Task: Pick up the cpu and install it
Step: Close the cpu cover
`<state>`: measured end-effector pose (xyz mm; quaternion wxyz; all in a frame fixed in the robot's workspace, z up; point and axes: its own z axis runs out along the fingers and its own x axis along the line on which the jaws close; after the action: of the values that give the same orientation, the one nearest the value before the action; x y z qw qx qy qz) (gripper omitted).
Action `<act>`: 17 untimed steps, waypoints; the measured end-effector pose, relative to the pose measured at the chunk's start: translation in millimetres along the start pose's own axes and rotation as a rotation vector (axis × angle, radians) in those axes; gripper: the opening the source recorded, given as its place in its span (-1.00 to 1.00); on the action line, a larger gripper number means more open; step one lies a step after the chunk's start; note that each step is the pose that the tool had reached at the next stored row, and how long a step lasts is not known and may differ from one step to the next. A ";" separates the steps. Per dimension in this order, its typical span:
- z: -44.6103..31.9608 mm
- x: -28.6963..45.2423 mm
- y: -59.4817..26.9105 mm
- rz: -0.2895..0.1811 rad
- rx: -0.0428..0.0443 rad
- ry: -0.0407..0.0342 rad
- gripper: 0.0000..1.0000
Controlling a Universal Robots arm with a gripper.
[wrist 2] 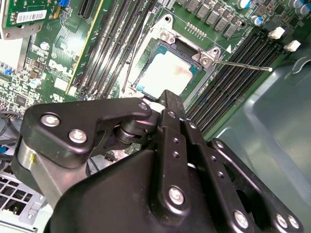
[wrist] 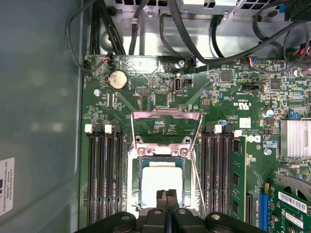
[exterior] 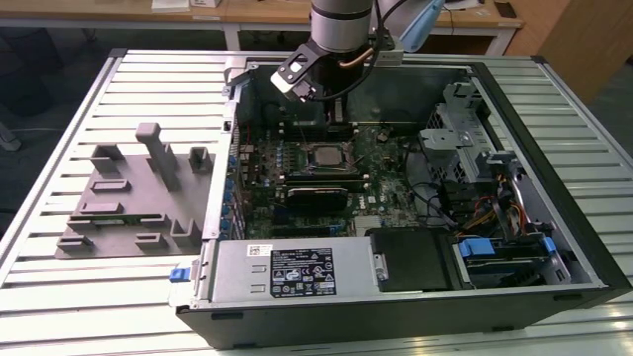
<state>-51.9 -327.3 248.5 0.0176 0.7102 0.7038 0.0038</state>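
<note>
already the cpu (wrist: 160, 182) lies flat in the socket (wrist: 160, 151) on the motherboard (wrist: 146, 97), so the pick-up and placing look done. the jaws hover just above its silvery top, pressed together and gripping nothing. the load plate (wrist: 167, 115) stands flipped open, so the chip appears not yet clamped.

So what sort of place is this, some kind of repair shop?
Probably a robotics lab or test workshop: an opened computer case lies on a slatted metal table, a robot arm reaches into it, and wooden desks stand behind.
</note>
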 end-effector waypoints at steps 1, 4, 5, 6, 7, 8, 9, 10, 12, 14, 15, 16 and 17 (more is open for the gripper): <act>0.0 0.0 0.0 0.000 0.0000 0.0000 -0.79; -1.5 -0.1 0.0 0.000 0.0002 -0.0004 -0.79; -2.3 0.0 0.1 0.000 0.0000 -0.0001 -0.79; -3.2 -0.1 0.1 0.000 0.0001 -0.0002 -0.79; -4.2 -0.1 0.1 0.000 0.0000 0.0000 -0.79; -5.4 -0.1 0.2 0.000 0.0000 0.0001 -0.79; -6.9 -0.1 0.2 0.000 0.0000 -0.0001 -0.79; -8.0 -0.2 0.2 0.000 0.0000 -0.0001 -0.79; -10.3 -0.2 0.3 0.000 0.0000 -0.0001 -0.79; -12.8 -0.3 0.4 0.000 0.0000 0.0000 -0.79; -14.0 -0.3 0.4 0.000 0.0000 0.0000 -0.79; -15.3 -0.3 0.5 0.000 0.0000 0.0000 -0.79; -16.2 -0.3 0.5 0.000 0.0000 -0.0001 -0.79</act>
<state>-51.9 -327.3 264.7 0.0177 0.7102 0.7038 0.0037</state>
